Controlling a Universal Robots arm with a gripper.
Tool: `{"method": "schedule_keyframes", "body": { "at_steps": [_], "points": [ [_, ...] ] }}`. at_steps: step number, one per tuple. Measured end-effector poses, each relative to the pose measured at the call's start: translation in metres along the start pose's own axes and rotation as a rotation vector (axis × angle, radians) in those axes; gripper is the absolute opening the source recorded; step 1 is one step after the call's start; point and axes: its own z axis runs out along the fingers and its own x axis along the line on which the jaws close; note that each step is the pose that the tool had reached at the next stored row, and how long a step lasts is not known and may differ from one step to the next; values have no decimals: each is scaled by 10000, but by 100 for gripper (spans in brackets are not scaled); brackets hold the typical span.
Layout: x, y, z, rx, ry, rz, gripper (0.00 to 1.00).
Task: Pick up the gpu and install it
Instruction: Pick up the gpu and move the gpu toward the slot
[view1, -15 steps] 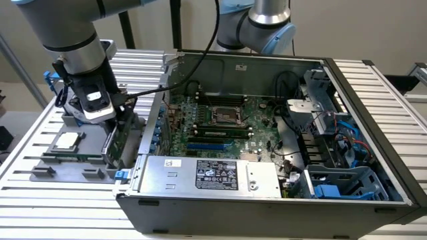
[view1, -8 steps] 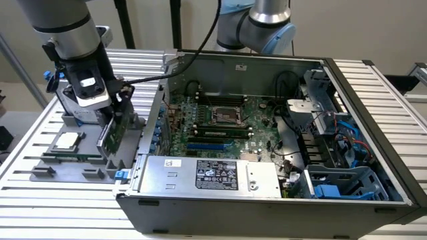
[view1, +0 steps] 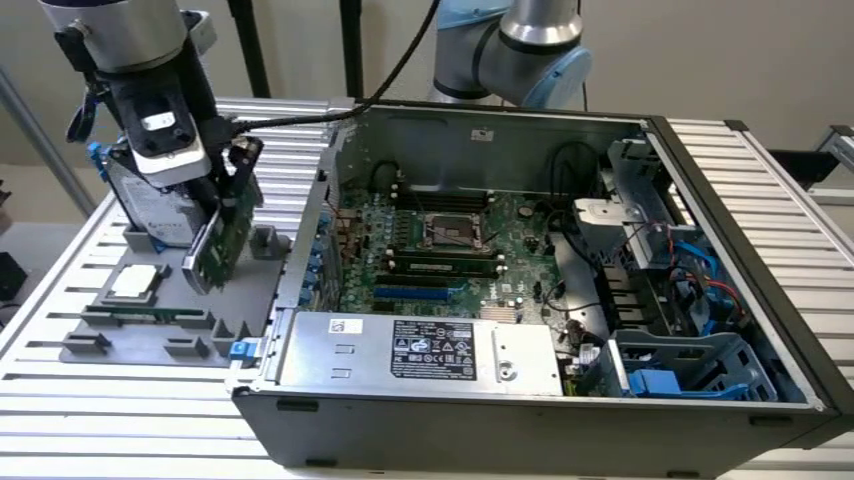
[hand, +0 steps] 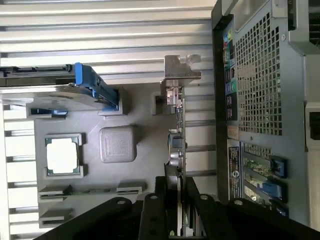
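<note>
The gpu (view1: 218, 243), a thin green card with a silver bracket, hangs tilted over the grey parts tray (view1: 94, 345) at the exterior view's left. My gripper (view1: 216, 195) is shut on its upper edge. In the wrist view the gpu (hand: 178, 135) appears edge-on with its bracket (hand: 181, 70) at the far end, clamped between the black fingers (hand: 152, 215) of the gripper (hand: 177, 212). I cannot tell whether the card's lower edge still touches the tray. The open computer case (view1: 747, 250) lies to the exterior view's right of the card, with its motherboard (view1: 441, 240) exposed.
On the tray stand a silver hard drive with blue rails (view1: 134, 200), a processor chip (view1: 138, 282) and a memory stick (view1: 147, 312). The case's side wall (view1: 310, 230) rises close beside the card. A power supply (view1: 414, 350) fills the case's near end. Slatted table (view1: 107, 420) surrounds everything.
</note>
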Motion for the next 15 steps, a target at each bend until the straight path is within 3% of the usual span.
{"method": "schedule_keyframes", "body": {
  "at_steps": [10,13,15],
  "points": [
    [-241,15,-446,-2,-1,-7,0],
    [-354,14,-577,0,4,-7,0],
    [-491,5,-705,0,13,-6,0]
  ]
}}
